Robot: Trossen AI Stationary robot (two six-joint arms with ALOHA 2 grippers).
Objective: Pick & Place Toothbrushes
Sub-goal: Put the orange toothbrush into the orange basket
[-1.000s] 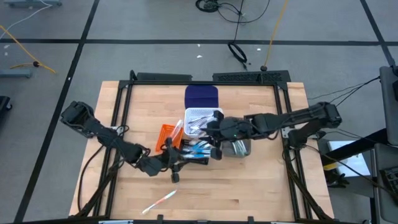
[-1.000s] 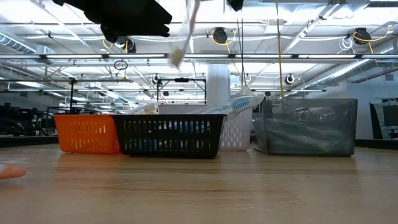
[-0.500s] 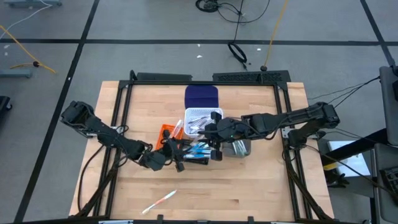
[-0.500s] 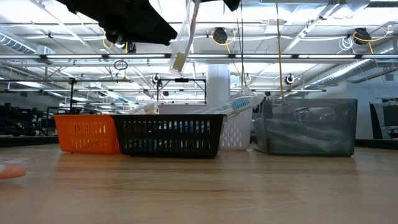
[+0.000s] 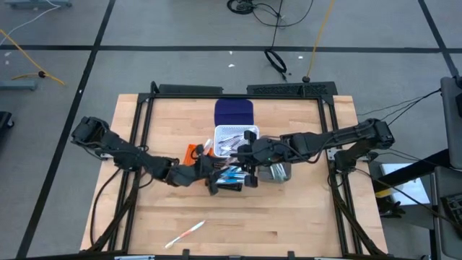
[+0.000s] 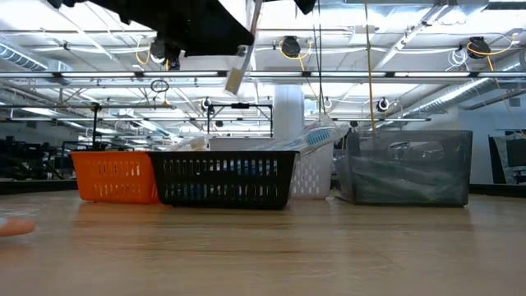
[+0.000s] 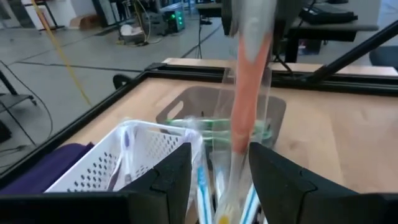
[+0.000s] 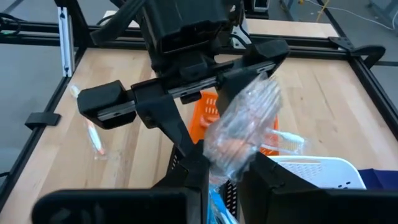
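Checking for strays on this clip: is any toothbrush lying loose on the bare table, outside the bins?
Yes: the high view shows one toothbrush lying alone on the table near its front edge, apart from the bins.

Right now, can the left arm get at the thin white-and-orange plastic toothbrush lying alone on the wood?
Probably yes: only bare wooden table lies between the left gripper and that lone toothbrush. But that gripper is at the wrapped orange-pink toothbrush that the right gripper holds above the black mesh bin.
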